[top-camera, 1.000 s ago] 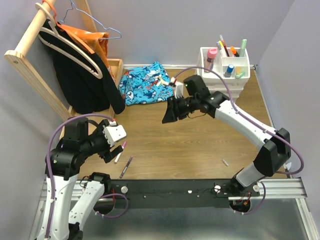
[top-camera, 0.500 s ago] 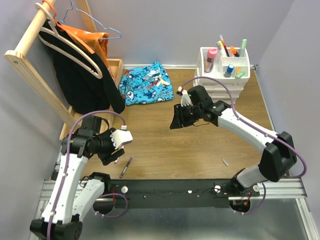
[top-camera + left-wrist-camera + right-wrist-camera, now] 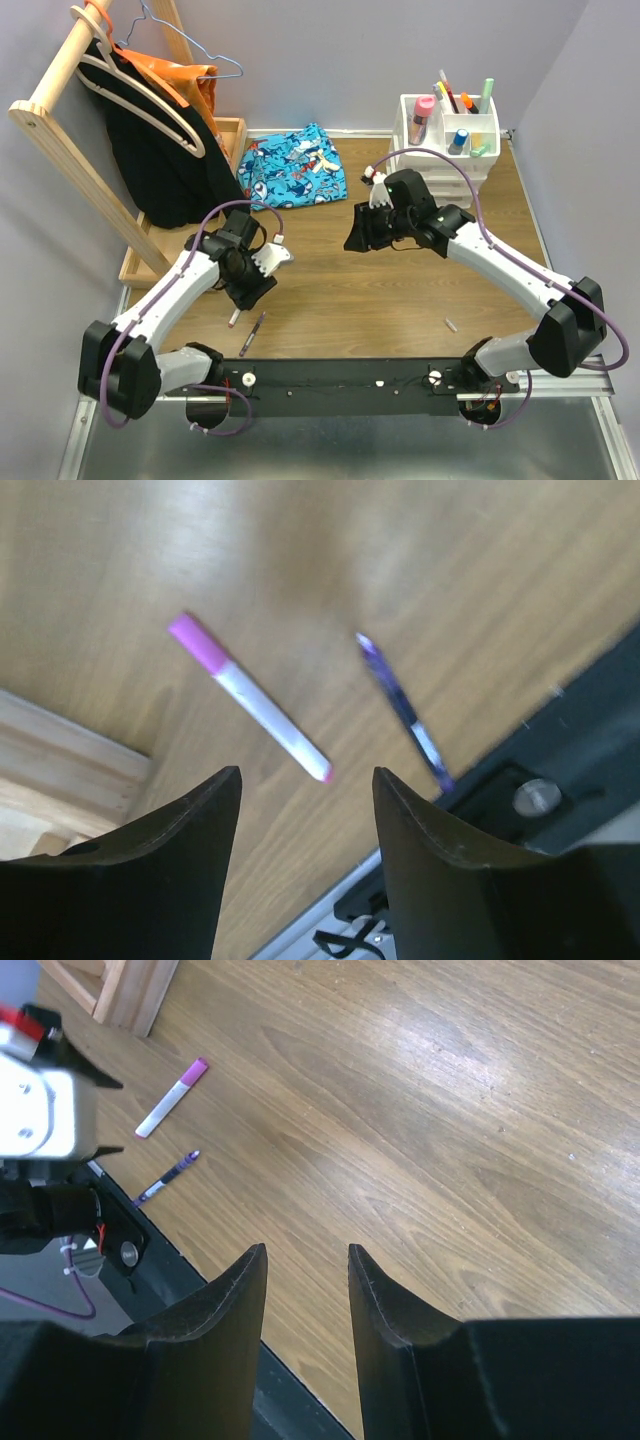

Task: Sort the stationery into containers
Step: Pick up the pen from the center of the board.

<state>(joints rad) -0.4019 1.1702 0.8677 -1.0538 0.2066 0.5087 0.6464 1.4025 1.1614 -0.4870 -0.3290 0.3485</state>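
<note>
1. Left gripper (image 3: 252,293), top view: it hangs over the tabletop's near-left part. A white marker with a pink cap (image 3: 233,318) and a slim purple pen (image 3: 252,335) lie by the near edge. The right gripper (image 3: 358,232) is mid-table. The white plastic organiser (image 3: 406,120) stands in the far-right corner.
2. Left wrist view: jaws moderately apart, empty. Marker and pen lie apart below.
3. Right wrist view: jaws narrowly parted, holding nothing.

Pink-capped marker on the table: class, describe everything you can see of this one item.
The pink-capped marker is a slim white barrel, plastic by its look, with a bright pink cap at one end and a small pink tip at the other. It lies flat on the wooden table beside a purple pen, not touching it. The left pincer hangs open above it; nothing grips it.
</note>
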